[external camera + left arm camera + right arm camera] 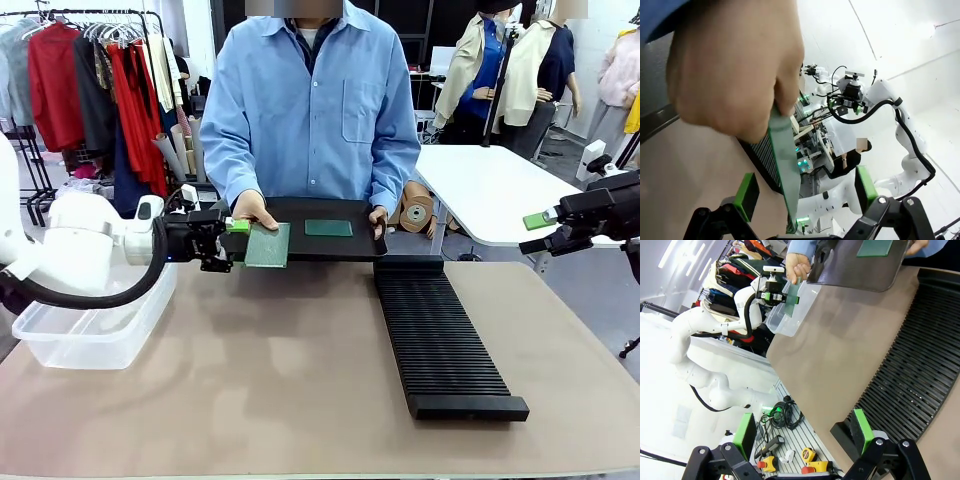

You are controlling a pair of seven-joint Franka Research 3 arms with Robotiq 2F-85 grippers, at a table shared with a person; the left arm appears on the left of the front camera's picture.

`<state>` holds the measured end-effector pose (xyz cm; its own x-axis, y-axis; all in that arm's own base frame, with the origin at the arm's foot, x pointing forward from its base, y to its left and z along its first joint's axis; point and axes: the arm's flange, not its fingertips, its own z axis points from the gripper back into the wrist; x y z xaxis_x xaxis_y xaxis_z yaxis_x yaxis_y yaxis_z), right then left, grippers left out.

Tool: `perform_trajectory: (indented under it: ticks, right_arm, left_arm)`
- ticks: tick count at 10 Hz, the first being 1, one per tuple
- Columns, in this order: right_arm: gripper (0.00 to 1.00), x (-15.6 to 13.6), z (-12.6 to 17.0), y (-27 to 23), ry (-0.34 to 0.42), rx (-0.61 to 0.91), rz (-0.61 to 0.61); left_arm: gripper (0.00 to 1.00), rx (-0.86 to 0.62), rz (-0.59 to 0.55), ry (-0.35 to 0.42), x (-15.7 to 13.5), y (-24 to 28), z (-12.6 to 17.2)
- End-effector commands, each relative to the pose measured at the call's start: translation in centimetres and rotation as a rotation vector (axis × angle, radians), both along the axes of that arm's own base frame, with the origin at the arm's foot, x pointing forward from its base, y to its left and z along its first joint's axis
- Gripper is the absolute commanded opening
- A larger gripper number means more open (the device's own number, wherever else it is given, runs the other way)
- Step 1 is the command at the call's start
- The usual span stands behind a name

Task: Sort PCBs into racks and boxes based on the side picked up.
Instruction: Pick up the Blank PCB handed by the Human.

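— What crowds the left claw [235, 245]?
— A person's hand [252, 210], pinching the pale green board [268, 245] that stands between the claw's released fingers, with the pads clear of both faces. Just beside it is the black tray [340, 248], carrying a darker board [329, 228].
— And the edges?
— The clear tub [90, 340] sits under the left arm at the worktop's [270, 390] left edge. The slotted rack [440, 340] runs from the tray toward the near edge, right of centre. Bare worktop lies between them.
— The right claw [538, 232]?
— Released and empty, out past the rack's far right.
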<state>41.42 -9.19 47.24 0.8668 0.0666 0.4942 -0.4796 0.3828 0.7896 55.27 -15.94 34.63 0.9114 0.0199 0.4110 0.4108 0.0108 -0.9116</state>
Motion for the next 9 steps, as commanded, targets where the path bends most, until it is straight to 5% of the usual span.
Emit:
perform_trajectory:
  ticks: [1,4,5,9]
  right_arm:
    - [1.00,0.06,0.22,0.14,0.003,0.008,-0.002]
    - [1.00,0.06,0.22,0.14,0.003,0.008,-0.002]
    - [1.00,0.06,0.22,0.14,0.003,0.008,-0.002]
    - [1.00,0.06,0.22,0.14,0.003,0.008,-0.002]
  left_arm:
    - [1.00,-0.009,0.041,-0.055,-0.02,-1.24,-0.71]
    - [1.00,-0.025,0.071,-0.060,0.33,-1.52,-1.34]
    - [0.90,-0.023,0.072,-0.067,0.29,-1.51,-1.32]
    - [0.20,-0.025,0.079,-0.047,0.20,-0.67,-1.29]
